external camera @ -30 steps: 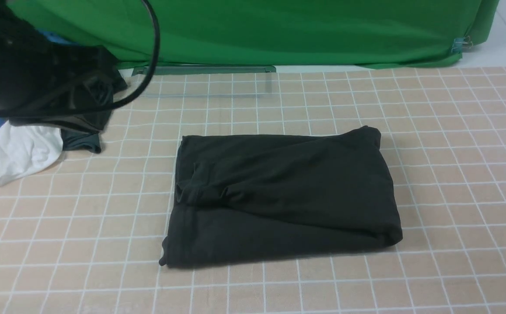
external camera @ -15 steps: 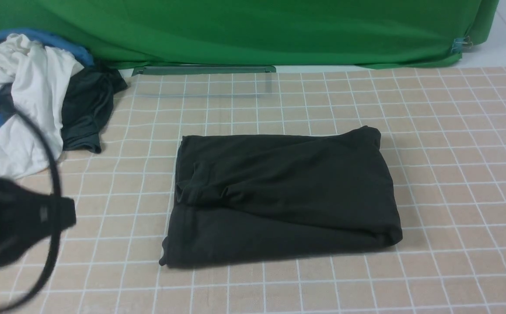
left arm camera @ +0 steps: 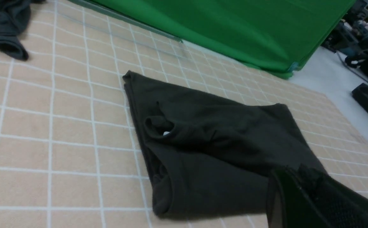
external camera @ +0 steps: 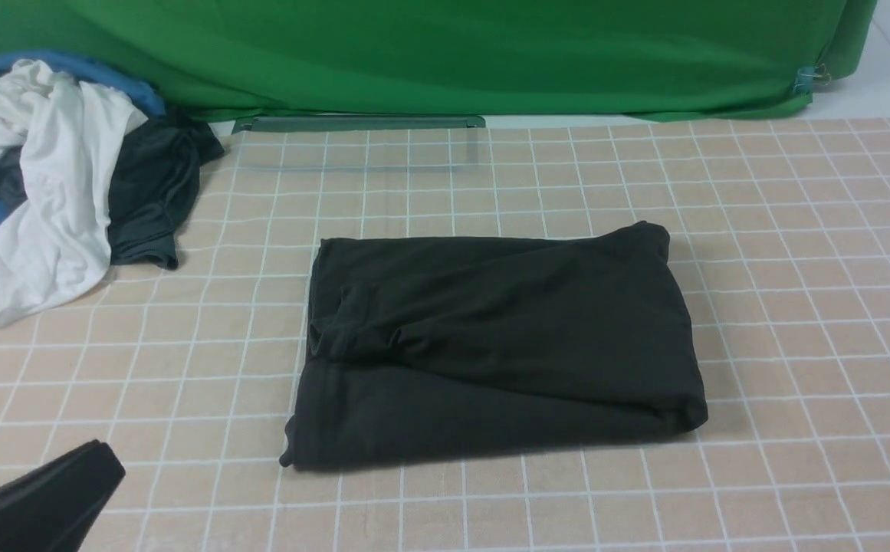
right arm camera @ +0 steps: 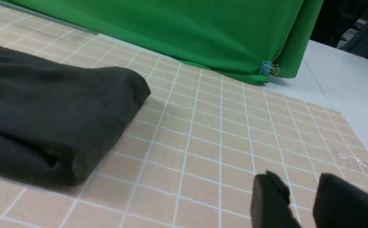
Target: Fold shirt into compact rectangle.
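The folded black shirt (left arm camera: 215,148) lies flat on the grid-patterned table (left arm camera: 60,133), a dark grey garment (left arm camera: 3,28) well apart; the left gripper (left arm camera: 301,196), empty, shows pressed together well left of the shirt

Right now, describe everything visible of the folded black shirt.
The folded black soft-knit shirt lies flat on the tan grid-patterned mat as a rough rectangle of several layers. Its right edge is a rounded fold; layered edges show along its left side. A collar-like opening puckers on top near the left edge, with a speck of white inside. No logo shows. Neither hand touches it.
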Controlling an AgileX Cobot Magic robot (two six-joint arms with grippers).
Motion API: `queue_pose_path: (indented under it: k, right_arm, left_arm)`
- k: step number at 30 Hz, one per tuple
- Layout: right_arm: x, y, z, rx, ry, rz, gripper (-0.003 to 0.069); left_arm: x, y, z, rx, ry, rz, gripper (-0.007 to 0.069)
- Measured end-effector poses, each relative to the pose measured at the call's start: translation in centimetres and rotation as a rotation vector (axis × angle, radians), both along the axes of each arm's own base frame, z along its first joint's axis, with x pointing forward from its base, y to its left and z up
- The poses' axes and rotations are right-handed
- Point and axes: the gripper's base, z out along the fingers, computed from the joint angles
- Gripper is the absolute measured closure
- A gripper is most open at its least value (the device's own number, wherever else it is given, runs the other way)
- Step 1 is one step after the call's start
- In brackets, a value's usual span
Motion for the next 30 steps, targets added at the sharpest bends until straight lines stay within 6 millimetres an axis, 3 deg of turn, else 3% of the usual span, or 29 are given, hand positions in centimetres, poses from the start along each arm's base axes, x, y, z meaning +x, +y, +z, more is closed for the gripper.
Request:
queue_pose_path:
  k: [4, 13, 22, 30]
  right_arm:
    - [0.0, 0.0, 0.0, 0.0, 0.0, 0.0, 0.0417]
    - [0.0, 0.0, 0.0, 0.0, 0.0, 0.0, 0.0417]
    - [0.0, 0.0, 0.0, 0.001, 0.0, 0.0, 0.0419]
    - [0.0, 0.0, 0.0, 0.001, 0.0, 0.0, 0.0419]
  left_arm:
    - [0.2, 0.1, -1.1, 0.042, 0.022, 0.006, 0.0608]
    - [0.6, 0.6, -0.8, 0.123, -0.092, 0.055, 0.0608]
    - [0.3, 1.4, -5.1, 0.16, -0.117, 0.145, 0.0607]
    - [0.3, 1.6, -5.3, 0.219, -0.115, 0.152, 0.0607]
